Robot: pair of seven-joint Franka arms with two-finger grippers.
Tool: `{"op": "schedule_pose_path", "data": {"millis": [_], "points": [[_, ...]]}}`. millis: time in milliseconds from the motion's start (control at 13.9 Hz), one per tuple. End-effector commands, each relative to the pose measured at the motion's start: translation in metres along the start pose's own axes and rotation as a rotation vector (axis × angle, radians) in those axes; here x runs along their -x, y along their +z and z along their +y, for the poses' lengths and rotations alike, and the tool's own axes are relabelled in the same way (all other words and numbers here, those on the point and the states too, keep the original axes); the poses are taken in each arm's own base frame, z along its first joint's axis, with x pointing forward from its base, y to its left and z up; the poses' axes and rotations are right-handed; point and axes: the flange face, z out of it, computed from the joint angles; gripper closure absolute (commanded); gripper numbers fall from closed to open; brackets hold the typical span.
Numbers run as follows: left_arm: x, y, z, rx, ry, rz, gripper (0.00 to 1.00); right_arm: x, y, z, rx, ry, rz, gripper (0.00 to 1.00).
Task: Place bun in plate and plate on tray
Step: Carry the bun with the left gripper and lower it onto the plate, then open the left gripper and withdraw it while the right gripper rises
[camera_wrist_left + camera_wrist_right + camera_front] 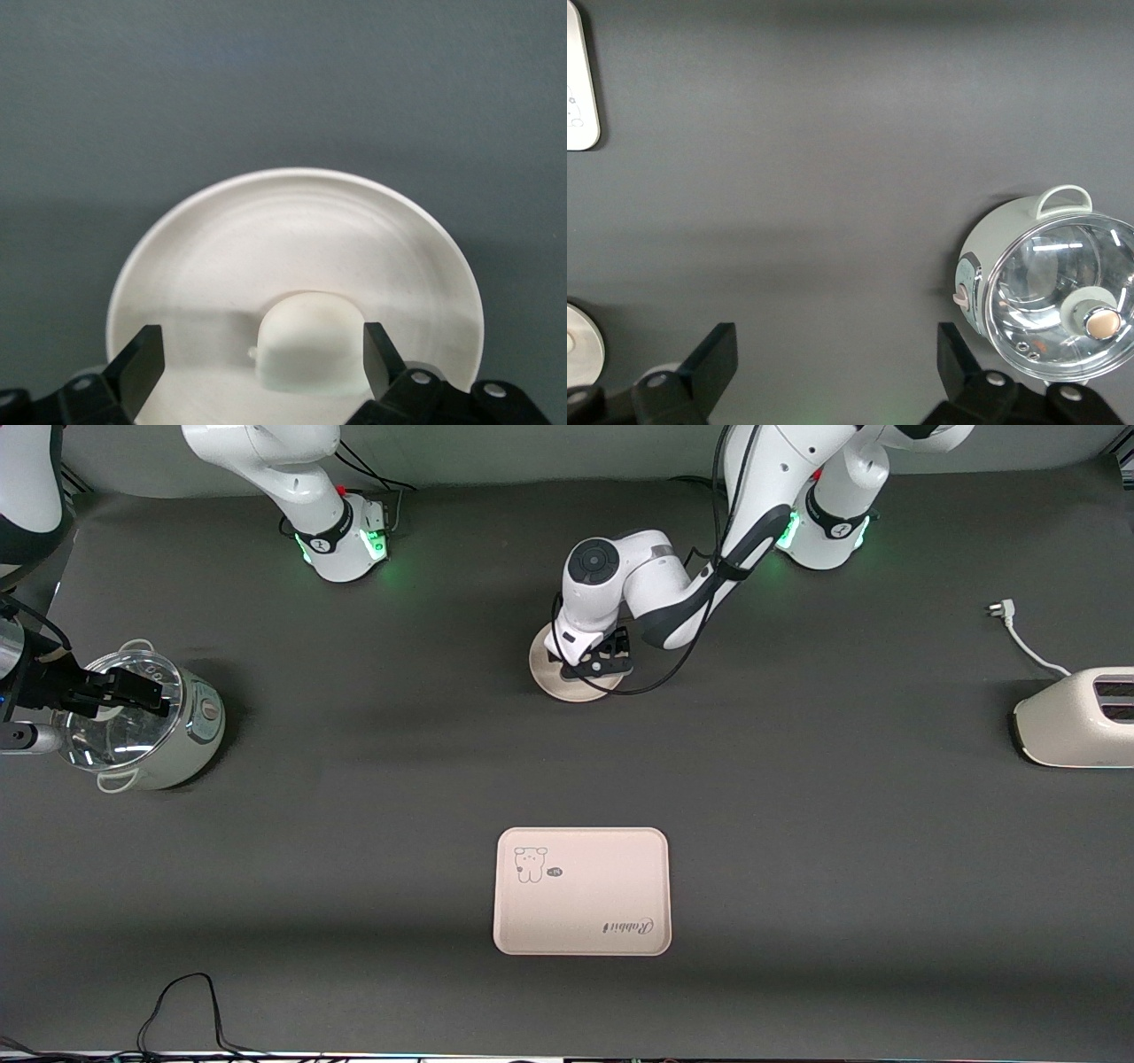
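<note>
The round cream plate (551, 676) lies on the dark table between the arms' bases and the tray. My left gripper (601, 662) hangs low over it, hiding the bun in the front view. In the left wrist view the white bun (310, 347) rests on the plate (266, 230) between the open fingers of the left gripper (261, 356), close beside one finger (379, 352). The pinkish tray (581, 891) with the cartoon and "Rabbit" script lies nearer the front camera; its corner shows in the right wrist view (579, 80). My right gripper (142, 691) is open and empty, high over the bare table between the plate and the pot.
A pale green pot with a glass lid (146, 731) stands at the right arm's end of the table, also in the right wrist view (1050, 305). A white toaster (1076, 717) with its cord stands at the left arm's end. A black cable (177, 1010) lies near the front edge.
</note>
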Motion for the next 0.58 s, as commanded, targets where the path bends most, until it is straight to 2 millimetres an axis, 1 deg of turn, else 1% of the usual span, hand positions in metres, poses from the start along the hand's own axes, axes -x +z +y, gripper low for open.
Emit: {"op": "schedule_pose_path", "data": {"millis": [0, 72, 144, 216, 288, 360, 432, 504], "points": [[-0.023, -0.048, -0.01, -0.036, -0.048, 0.057, 0.0, 0.0, 0.0, -0.001, -0.015, -0.007, 0.007, 0.0], [-0.032, -0.065, -0.016, -0.049, -0.071, 0.061, 0.0, 0.0, 0.0, -0.002, -0.016, -0.009, 0.005, 0.0], [-0.053, -0.088, -0.028, -0.048, -0.072, 0.052, 0.0, 0.0, 0.002, -0.003, -0.016, -0.01, 0.002, 0.0], [-0.073, -0.116, -0.039, -0.035, -0.025, 0.032, 0.0, 0.0, 0.002, -0.008, -0.016, -0.018, 0.002, 0.0], [-0.101, -0.142, -0.059, -0.015, -0.012, 0.011, 0.0, 0.0, 0.002, -0.015, -0.018, -0.027, 0.002, 0.0], [-0.127, -0.17, -0.08, 0.009, -0.004, 0.005, 0.0, 0.001, 0.002, -0.027, -0.018, -0.047, 0.002, 0.0], [-0.153, -0.198, -0.105, 0.02, -0.007, 0.023, 0.0, 0.003, 0.0, -0.031, -0.022, -0.045, 0.004, 0.0], [-0.178, -0.216, -0.137, 0.011, -0.019, 0.026, 0.0, 0.005, -0.001, -0.038, -0.042, -0.041, 0.005, 0.0]]}}
